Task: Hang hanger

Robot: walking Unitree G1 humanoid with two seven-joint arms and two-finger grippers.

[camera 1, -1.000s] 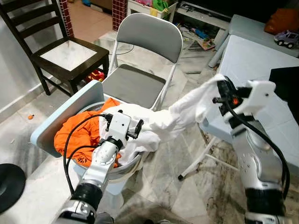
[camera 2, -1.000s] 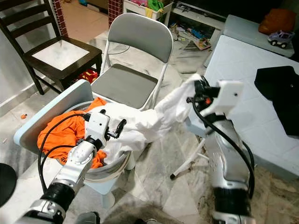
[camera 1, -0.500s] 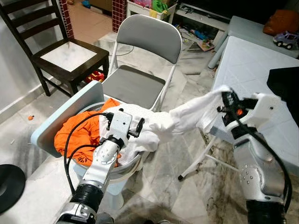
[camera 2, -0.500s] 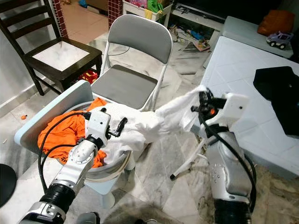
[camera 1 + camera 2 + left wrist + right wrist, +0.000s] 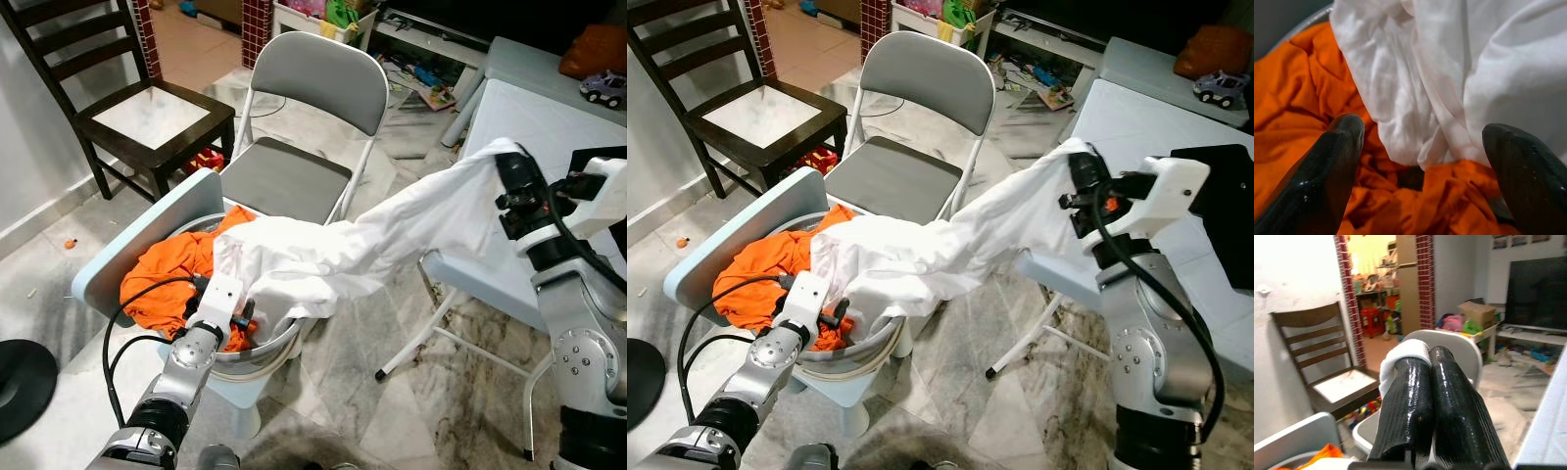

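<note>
No hanger is seen; the item in play is a white garment (image 5: pixel 323 257), so that is what is described.

Right hand (image 5: pixel 1081 191) is clenched on one end of the white garment, a fold of cloth pinched between its closed fingers (image 5: pixel 1415 396), and is held raised over the near edge of the white worktop (image 5: pixel 549 127). From there the garment is stretched as a long band, sloping down and toward the robot's left, with its bulk draped over the rim of the basket (image 5: pixel 269 351), on top of the orange cloth (image 5: pixel 162 284).

Long axis: roughly right-high to left-low, from the worktop edge to the basket, passing in front of the grey folding chair (image 5: pixel 304 127).

Left hand (image 5: pixel 1420 161) is released, fingers spread wide, poised just above the basket contents where white meets orange. The lower end of the garment lies directly ahead of it, between the fingertips' line and close.

Judgement: the basket end is nearer the left hand; the lifted end is already secured by the right. The next grasp probably belongs to the left, closing on white cloth only. Risk: orange cloth caught along with it.
</note>
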